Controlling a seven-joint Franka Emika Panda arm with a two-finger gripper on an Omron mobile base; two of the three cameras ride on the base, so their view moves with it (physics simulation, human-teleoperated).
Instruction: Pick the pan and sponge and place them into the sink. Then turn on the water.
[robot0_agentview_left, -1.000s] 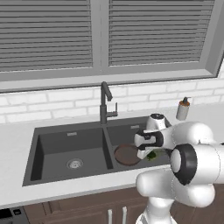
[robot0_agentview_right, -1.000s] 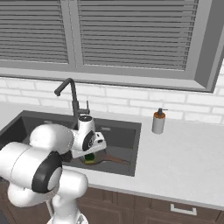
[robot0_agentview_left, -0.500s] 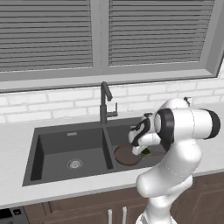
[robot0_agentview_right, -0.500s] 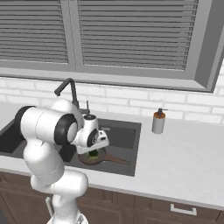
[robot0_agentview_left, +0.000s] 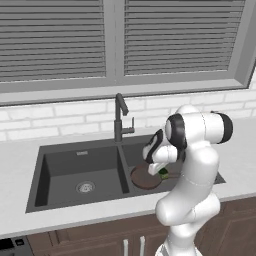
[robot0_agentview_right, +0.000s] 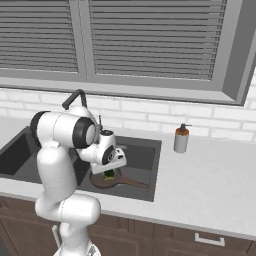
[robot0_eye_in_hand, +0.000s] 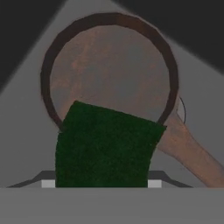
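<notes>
So in the last second my arm changed its bend while my gripper stayed roughly in place over the right basin of the sink, and the sponge stayed there with it. My jaws are closed on it: in the hand view the green block sits right between them, blocking the tips themselves, and from the right base view it's a little green bit tucked under my gripper. The pan is already down in that basin, straight below the jaws, handle running off toward the right side of the sink in the right base view. No stream from the faucet yet. I'd say the pan's done; the sponge just needs letting go, then the water.
</notes>
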